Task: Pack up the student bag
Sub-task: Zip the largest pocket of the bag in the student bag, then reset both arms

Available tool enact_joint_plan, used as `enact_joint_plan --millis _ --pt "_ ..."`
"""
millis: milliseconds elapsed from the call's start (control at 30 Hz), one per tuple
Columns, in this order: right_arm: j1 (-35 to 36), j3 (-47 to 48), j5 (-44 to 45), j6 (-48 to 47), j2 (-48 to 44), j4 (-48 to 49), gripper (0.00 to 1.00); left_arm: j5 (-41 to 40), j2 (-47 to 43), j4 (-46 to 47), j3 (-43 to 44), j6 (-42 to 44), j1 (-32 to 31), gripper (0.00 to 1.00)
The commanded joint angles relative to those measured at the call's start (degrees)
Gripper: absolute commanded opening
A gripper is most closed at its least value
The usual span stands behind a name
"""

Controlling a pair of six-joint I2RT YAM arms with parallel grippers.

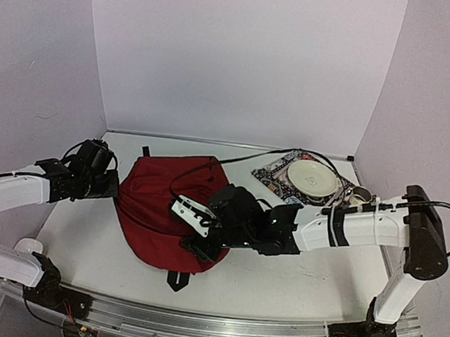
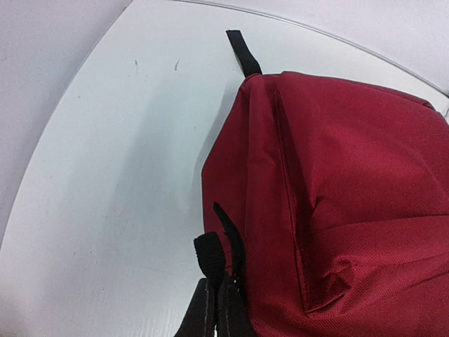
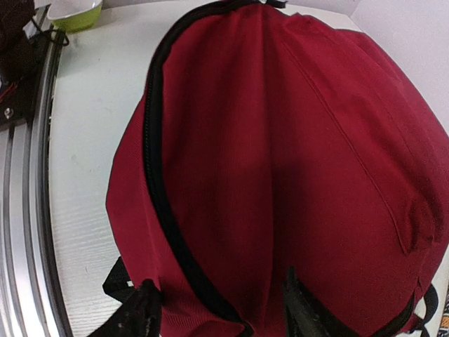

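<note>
The dark red student bag [image 1: 165,207] lies in the middle of the table, its black zipper [image 3: 158,175] closed along the side. My left gripper [image 1: 116,184] is at the bag's left edge. In the left wrist view it [image 2: 214,309] is shut on a black strap loop [image 2: 209,256] of the bag [image 2: 351,210]. My right gripper [image 1: 200,244] is over the bag's near right part. In the right wrist view it [image 3: 221,316] is open, its fingers [image 3: 137,312] spread across the red fabric [image 3: 280,140] and the zipper line.
A cream plate [image 1: 312,178] sits on a patterned cloth [image 1: 272,177] at the back right, with a metal cup [image 1: 359,197] beside it. A green bowl [image 3: 74,12] stands near the front rail [image 3: 28,210]. Walls close in on the left, back and right.
</note>
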Motion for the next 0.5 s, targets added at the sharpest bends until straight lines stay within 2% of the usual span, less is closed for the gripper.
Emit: enact_joint_plan --millis 0,133,267,367,467 --pt "-1.28 2.74 4.21 3.36 -1.26 -2.57 0.81 -2.78 -1.74 -0.89 2.65 1.18 0.65 0.11" --pt "-5.03 2.18 6.19 6.82 -3.7 -3.19 0.96 -1.75 -3.94 -1.2 4.31 1.39 0.66 0.49" --pt "-11.59 -0.27 7.96 12.48 -7.62 -3.73 0.98 -1.75 -5.51 -2.4 6.72 2.25 0.93 0.71" --pt "-16.38 -1.9 12.68 15.89 -11.0 -5.66 0.98 -0.77 -5.22 -3.47 8.93 2.87 2.3 0.86" --pt "-20.69 -4.57 18.84 17.93 -15.29 -7.26 0.98 1.55 -5.2 -3.81 10.62 3.74 5.56 0.96"
